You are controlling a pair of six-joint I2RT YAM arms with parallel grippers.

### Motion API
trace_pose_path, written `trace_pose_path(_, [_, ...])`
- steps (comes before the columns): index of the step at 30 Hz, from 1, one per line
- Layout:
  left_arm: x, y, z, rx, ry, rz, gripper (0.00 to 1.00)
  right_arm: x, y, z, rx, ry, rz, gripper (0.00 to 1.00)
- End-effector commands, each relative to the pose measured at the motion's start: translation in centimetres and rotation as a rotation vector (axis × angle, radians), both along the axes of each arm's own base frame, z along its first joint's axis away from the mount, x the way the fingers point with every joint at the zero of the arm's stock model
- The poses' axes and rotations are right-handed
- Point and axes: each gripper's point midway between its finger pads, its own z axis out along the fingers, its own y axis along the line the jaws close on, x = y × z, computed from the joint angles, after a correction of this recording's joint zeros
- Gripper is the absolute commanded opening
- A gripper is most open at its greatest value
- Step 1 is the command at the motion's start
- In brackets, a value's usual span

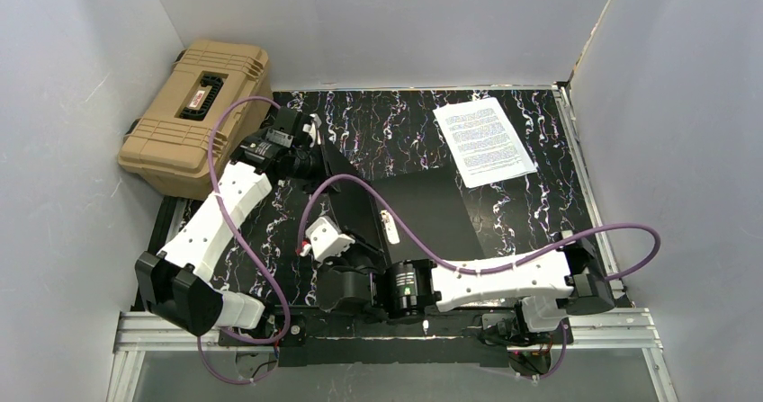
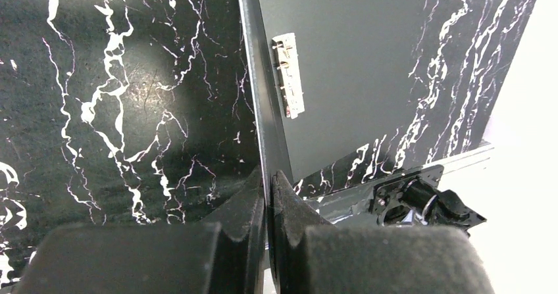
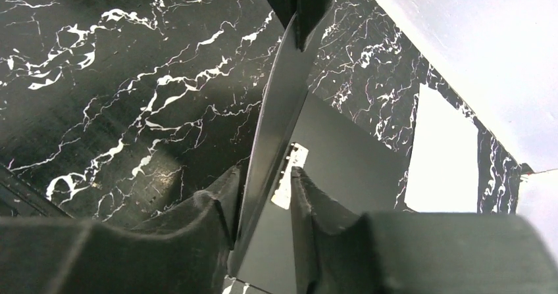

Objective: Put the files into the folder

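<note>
**Operator:** What is the state of the step in hand?

**Technician:** The folder (image 1: 432, 213) lies open on the table (image 1: 540, 209), black inside facing up. One cover (image 1: 346, 195) stands nearly upright on its edge. The left hand (image 2: 268, 182) is clamped on the far end of that cover, its fingers pressed flat against the thin board. The right hand (image 3: 263, 175) straddles the near end with its fingers apart. A gap shows on one side, so it does not pinch the board.

**Operator:** Where are the files?

**Technician:** The files (image 1: 486, 139) lie flat at the far right of the table, close to the folder. Neither hand touches them.

**Operator:** How should the step be done well?

**Technician:** By judgement, the left hand alone should bear the cover and hold it upright or tilted left, so the black panel is exposed. The right hand should back off the cover edge without dragging it. The sheets look floppy, so they should be taken by an edge and slid in low.

**Operator:** Is any writing legible?

**Technician:** None. The print on the files is too small to read. The tan hard case (image 1: 193, 114) carries a dark label that is unreadable. A small white tab (image 2: 289, 75) inside the folder shows marks but no text.
</note>
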Motion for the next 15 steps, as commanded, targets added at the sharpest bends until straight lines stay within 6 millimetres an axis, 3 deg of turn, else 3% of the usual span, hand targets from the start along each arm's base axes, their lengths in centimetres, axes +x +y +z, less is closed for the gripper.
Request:
trace_pose_path(1, [-0.2,0.9,-0.1,0.041,-0.053,-0.051,0.0,0.2,-1.3,5.7,0.194,0.006,0.01,0.48])
trace_pose_path(6, [-0.1,0.7,-0.6,0.028,-0.088,-0.075,0.0,-0.3,-3.2,6.9,0.254,0.066,0.052,0.67])
trace_pose_path(15, [0.3,0.9,-2.9,0.033,-0.068,-0.035,0.0,0.7,-8.2,5.7,0.35,0.085,-0.029,0.86])
